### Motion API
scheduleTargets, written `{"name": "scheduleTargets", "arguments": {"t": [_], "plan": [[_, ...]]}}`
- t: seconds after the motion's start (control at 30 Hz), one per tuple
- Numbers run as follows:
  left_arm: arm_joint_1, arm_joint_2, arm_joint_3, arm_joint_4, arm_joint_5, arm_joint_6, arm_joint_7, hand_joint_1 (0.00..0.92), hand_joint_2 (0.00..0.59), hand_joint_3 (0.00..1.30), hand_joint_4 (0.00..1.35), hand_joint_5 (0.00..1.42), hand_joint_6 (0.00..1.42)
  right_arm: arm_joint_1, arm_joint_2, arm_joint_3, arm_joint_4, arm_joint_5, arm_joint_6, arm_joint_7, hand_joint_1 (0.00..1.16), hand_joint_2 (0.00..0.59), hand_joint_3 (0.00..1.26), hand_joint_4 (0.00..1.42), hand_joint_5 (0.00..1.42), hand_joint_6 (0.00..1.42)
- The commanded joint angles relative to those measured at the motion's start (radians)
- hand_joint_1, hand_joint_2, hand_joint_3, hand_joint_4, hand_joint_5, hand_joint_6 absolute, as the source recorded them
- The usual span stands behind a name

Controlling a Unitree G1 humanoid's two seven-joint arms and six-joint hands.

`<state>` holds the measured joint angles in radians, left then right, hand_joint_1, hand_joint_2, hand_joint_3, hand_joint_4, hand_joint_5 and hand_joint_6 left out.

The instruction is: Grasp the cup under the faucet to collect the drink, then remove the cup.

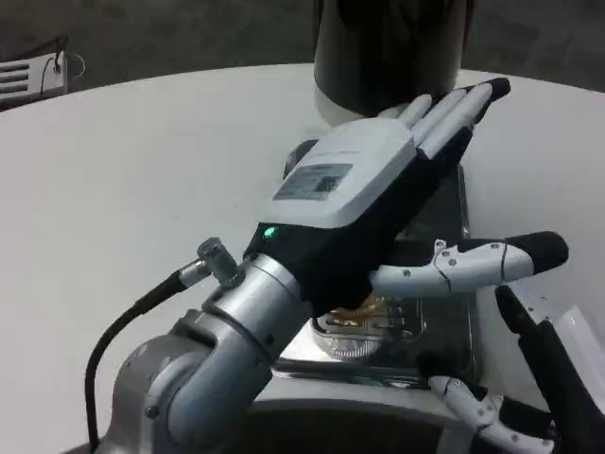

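Note:
My left hand [378, 189] reaches across the middle of the picture, white back up, fingers stretched straight toward the dark dispenser body [392, 47]. Its thumb [482, 260] sticks out to the right. Nothing shows in its grasp, and it hides the space under the dispenser, where the cup stands. Below it lies the silver drip tray [378, 340] with an amber-looking glass cup on it, mostly hidden by the hand. My right hand [515, 397] sits low at the picture's bottom right corner, partly cut off; how its fingers lie is unclear.
The white round table [142, 180] spreads to the left and behind. A black cable [132, 317] runs along my left forearm. A slatted white object [28, 80] lies at the far left edge.

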<state>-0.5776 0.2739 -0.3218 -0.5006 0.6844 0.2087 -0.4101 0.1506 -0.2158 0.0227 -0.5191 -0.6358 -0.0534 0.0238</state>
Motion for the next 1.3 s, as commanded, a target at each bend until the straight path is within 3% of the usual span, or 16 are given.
{"name": "scheduleTargets", "arguments": {"t": [0.03,0.37,0.53,0.77,0.93,1.3], "plan": [[0.031,0.01,-0.008,0.002,0.011,0.009,-0.025,0.0,0.112,0.0,0.0,0.0,0.0,-0.023,0.008,0.013,0.02,0.038,0.017,0.015,0.5,0.284,0.03,0.05,0.1,0.23],[0.046,0.005,0.004,-0.014,0.011,-0.003,0.001,0.0,0.115,0.0,0.0,0.0,0.0,-0.09,0.011,0.028,0.064,0.085,0.034,0.014,0.53,0.261,0.01,0.05,0.11,0.26],[0.14,-0.05,0.066,-0.052,-0.007,-0.102,0.214,0.0,0.138,0.0,0.0,0.0,0.0,-0.104,0.012,0.032,0.078,0.086,0.034,0.008,0.54,0.261,0.01,0.05,0.11,0.25],[0.255,-0.11,0.137,-0.074,-0.05,-0.212,0.395,0.0,0.15,0.0,0.0,0.0,0.0,-0.111,0.009,0.032,0.094,0.1,0.027,0.01,0.53,0.256,0.01,0.05,0.11,0.25],[0.358,-0.125,0.172,-0.104,-0.054,-0.251,0.453,0.0,0.157,0.0,0.0,0.0,0.0,-0.124,0.007,0.033,0.109,0.124,0.026,0.013,0.53,0.254,0.01,0.05,0.11,0.25],[0.711,-0.154,0.223,-0.196,-0.002,-0.31,0.559,0.0,0.161,0.0,0.0,0.01,0.0,-0.182,0.001,0.033,0.146,0.166,0.026,0.019,0.53,0.253,0.01,0.05,0.1,0.23]]}}
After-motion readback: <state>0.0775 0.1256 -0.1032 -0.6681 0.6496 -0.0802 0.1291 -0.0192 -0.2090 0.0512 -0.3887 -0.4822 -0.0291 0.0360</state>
